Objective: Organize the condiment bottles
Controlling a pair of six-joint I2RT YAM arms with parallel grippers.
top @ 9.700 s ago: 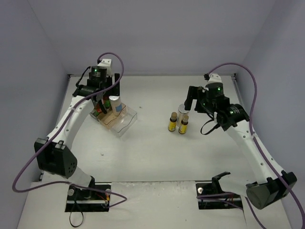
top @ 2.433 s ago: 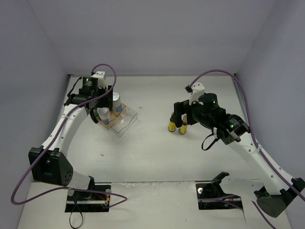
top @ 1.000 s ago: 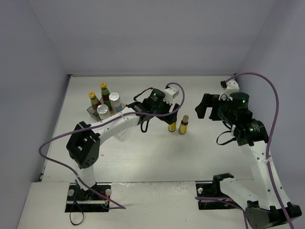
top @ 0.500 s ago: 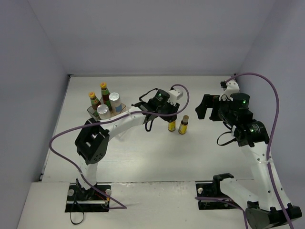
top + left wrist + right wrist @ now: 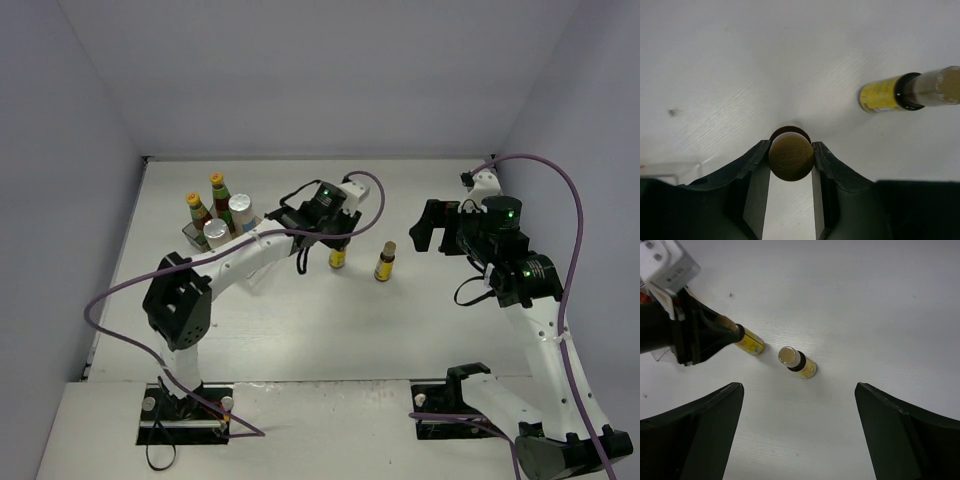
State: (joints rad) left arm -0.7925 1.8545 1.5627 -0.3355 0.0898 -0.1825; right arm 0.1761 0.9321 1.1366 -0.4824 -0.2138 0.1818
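Transferring the pinched bottle to the rack is judged to be the step in hand. Proceed as follows.

**Workspace.** The white desk [image 5: 300, 330] carries the clear stepped plastic rack [image 5: 188, 233] at its far left. Four bottles stand in the rack. Two dark sauce bottles with yellow-orange caps [image 5: 217, 188] are on the far-left side, and two pale silver-lidded jars [image 5: 241, 209] are just near-right of them. The rack's near-right part is hidden behind the left arm. Judged from this, two of six placements are not yet done.

**Left arm.** The white left arm [image 5: 245, 255] reaches across to mid-desk. The left end effector [image 5: 791, 146] is pinching a short yellow-labelled bottle with a brown ribbed cap [image 5: 791, 157]. One finger sits on each side, with the cap centred between them. Whether the bottle's base is clear of the desk cannot be told.
1. Confirm clearance before any sideways travel.
2. Carry the bottle upright, leftward toward the rack.
3. Approach from the near right, so the wrist does not strike the tall sauce caps or the jars.
4. Lower onto a free step beside the jars, then release.

**Right arm.** The right end effector [image 5: 799, 386] hangs at the right with its fingers spread wide, holding nothing. It should not enter the left arm's path.

**Remaining item.** The second short yellow-labelled bottle [image 5: 384, 262] stands upright to the right of the held one, apart from it. Depart leftward so the fingers do not brush it.
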